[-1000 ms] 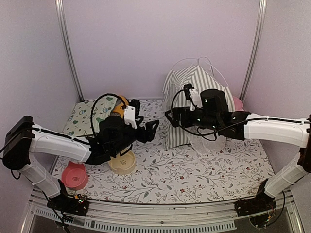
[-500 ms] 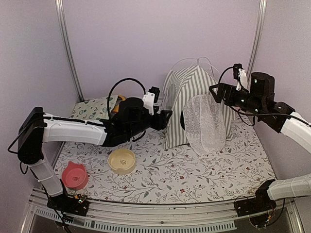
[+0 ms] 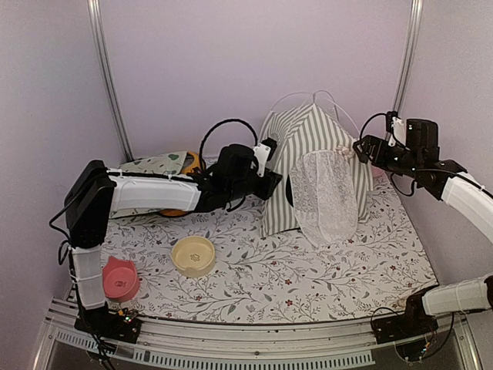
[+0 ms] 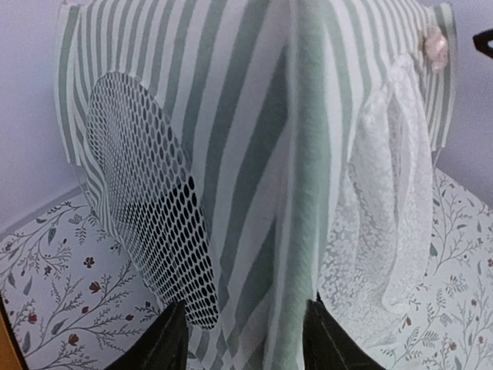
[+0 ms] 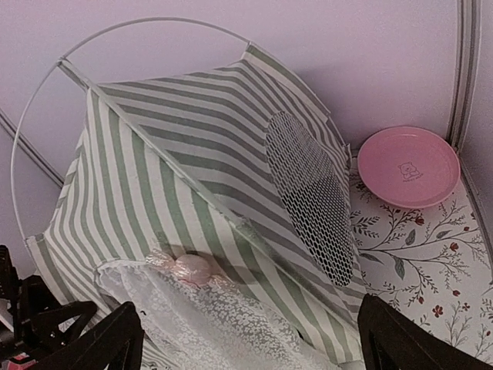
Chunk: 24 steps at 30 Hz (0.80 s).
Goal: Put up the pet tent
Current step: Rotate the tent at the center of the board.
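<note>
Grey-green and white striped fabric pet tent (image 3: pixel 308 166) stands upright at the back of the floral-covered worktop (image 3: pixel 308 285), between our two pincers. Left pincer (image 4: pixel 246 343) is right at its front-left corner. The fingers (image 4: pixel 171 343) are apart, one each side of the corner seam; we can't tell if they bite the cloth. Black mesh window (image 4: pixel 146 216) sits just left of that pincer, sheer white lace door flap (image 4: pixel 385 216) to its right.

Right pincer (image 5: pixel 250 351) hangs wide apart, gripping nothing, just beside the tent's upper right side. Ahead of it we see a second mesh window and a small pink bow (image 5: pixel 191 267) at the flap's top. Thin white pole loops (image 5: pixel 139 35) arch beyond. Round pink dish (image 5: pixel 408 166) lies right of that pincer, behind the tent.

Back from the left pincer, toward the arm bases: cream round bowl (image 3: pixel 193 255) and pink eared bowl (image 3: pixel 119 279). Cream cushion with teal shapes (image 3: pixel 150 164) and an orange object (image 3: pixel 192 162) sit behind the left arm.
</note>
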Motion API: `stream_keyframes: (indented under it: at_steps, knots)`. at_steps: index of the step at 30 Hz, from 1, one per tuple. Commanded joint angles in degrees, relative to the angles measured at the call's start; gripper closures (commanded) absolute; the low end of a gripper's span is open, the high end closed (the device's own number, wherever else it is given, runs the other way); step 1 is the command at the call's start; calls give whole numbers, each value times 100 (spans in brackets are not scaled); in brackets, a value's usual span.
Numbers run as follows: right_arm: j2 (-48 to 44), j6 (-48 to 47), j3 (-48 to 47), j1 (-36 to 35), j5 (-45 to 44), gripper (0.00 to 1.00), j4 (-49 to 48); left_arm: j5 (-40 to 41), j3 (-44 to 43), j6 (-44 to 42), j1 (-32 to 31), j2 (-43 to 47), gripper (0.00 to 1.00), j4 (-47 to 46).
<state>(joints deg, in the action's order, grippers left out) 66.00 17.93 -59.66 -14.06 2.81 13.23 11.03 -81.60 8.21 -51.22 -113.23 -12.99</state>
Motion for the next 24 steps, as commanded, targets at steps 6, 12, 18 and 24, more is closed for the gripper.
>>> stream_keyframes:
  at_steps: [6, 12, 18, 24]
  knots:
    - [579, -271, 28, 415, 835, 0, -118, 120, -550, -1061, 558, -12, 98, 514]
    - [974, -478, 356, 431, 1930, 15, -600, -511, -559, -1386, 793, 192, 100, 680]
    - [1410, -460, 424, 427, 1698, 47, -763, -657, -606, -1415, 855, 174, 100, 777]
    - [1593, -556, -125, 431, 512, 100, -119, -340, -655, -1395, 999, 181, 100, 954]
